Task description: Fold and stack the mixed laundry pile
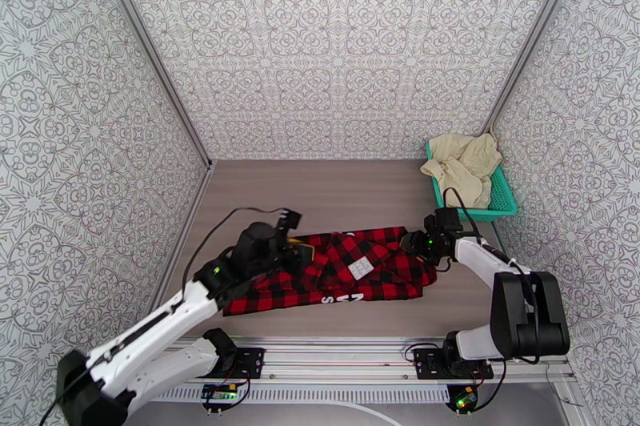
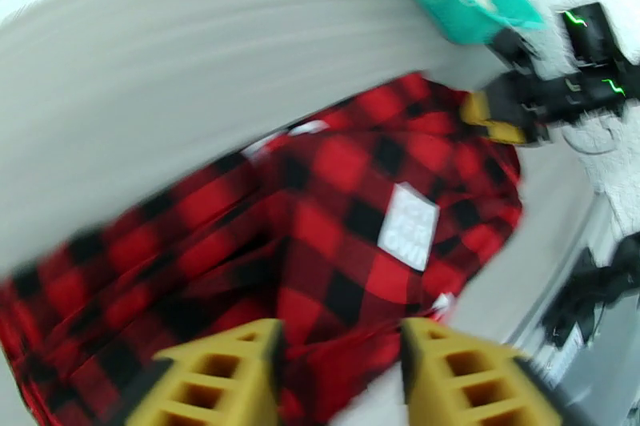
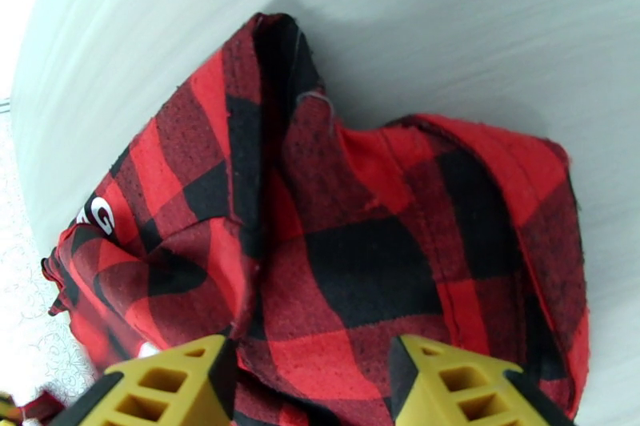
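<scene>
The red-and-black flannel shirt (image 1: pixel 384 279) lies spread on the table (image 1: pixel 336 195), between the two arms. Its long axis runs left to right across the table, and the left end sits a touch nearer the arm bases than the right. It's rumpled, not flat, and the white label (image 1: pixel 360 267) faces up near the middle.

The left claw (image 1: pixel 302 249) is over the shirt's left part. In the left wrist view its yellow fingers (image 2: pixel 232 371) stand apart, with checked cloth showing in the gap. The right claw (image 1: pixel 411 243) is at the shirt's right end. Its fingers (image 3: pixel 472 387) are parted too, with bunched flannel just beyond them, and I can't tell whether they touch it.

Far right, cream-beige cloths (image 1: pixel 464 163) are heaped in the teal mesh basket (image 1: pixel 504 207), well apart from the shirt.
</scene>
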Robot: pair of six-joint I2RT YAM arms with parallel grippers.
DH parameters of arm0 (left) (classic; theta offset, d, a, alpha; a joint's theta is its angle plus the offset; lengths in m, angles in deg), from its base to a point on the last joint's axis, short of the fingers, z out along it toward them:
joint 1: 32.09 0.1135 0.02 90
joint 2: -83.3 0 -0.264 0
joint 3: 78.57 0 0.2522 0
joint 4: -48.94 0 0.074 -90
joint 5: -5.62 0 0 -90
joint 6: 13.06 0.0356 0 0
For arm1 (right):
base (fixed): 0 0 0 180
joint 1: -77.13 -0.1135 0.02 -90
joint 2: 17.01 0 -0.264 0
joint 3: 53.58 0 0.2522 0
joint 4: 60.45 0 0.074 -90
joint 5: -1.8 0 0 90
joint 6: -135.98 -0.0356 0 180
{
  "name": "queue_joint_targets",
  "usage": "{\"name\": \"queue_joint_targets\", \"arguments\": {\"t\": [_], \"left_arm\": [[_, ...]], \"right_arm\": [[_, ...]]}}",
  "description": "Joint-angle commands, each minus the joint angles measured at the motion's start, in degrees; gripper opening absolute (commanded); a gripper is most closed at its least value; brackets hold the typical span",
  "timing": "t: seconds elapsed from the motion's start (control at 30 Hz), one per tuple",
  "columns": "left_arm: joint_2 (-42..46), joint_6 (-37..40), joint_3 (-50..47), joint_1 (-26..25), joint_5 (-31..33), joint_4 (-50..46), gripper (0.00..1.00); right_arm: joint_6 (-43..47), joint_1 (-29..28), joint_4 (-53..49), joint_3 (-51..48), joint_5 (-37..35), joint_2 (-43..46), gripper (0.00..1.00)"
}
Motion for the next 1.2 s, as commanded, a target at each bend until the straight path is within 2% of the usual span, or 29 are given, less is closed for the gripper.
{"name": "queue_joint_targets", "arguments": {"t": [0.0,0.07,0.17,0.23,0.33,0.47,0.57,0.87,1.03,1.17], "left_arm": [[4.82,-12.5,-3.86,7.07,8.12,-9.74,0.61],[6.96,-14.38,-5.3,10.85,5.84,-12.3,0.61],[7.37,-16.92,-5.54,11.33,4.29,-13.75,0.61],[5.29,-18.96,-5.23,9.16,3.93,-13.72,0.61],[-0.79,-21.48,-4.15,1.62,6.16,-11.77,0.63],[-13.54,-20.72,1.9,-7.44,9.83,-11.61,0.64],[-23.61,-19.04,8.03,-11.71,10.88,-13.3,0.64],[-42.95,-18.49,21.58,-15.16,12.1,-17.65,0.69],[-48.86,-18.17,26.95,-16.26,17.49,-25.26,0.66],[-51.4,-17.92,28.4,-16.6,18.49,-27.18,0.6]], "right_arm": [[-0.64,0.49,1.21,2.11,1.15,-0.78,0.56],[-0.54,0.46,1.23,2.29,1.13,-1.09,0.56],[-0.42,0.51,1.22,2.4,1.34,-1.64,0.56],[-0.59,0.46,1.43,2.34,1.47,-1.86,0.56],[-0.9,0.47,1.96,2.12,1.8,-1.82,0.56],[-0.86,0.47,2.11,1.79,2.15,-1.73,0.56],[-0.77,0.45,2.32,1.44,2.44,-1.73,0.56],[-0.95,0.48,3.73,0.02,3.59,-1.31,0.56],[-0.95,0.52,4.32,-0.76,4.0,-1.12,0.56],[-0.99,0.48,4.82,-0.97,4.26,-1.34,0.56]]}}
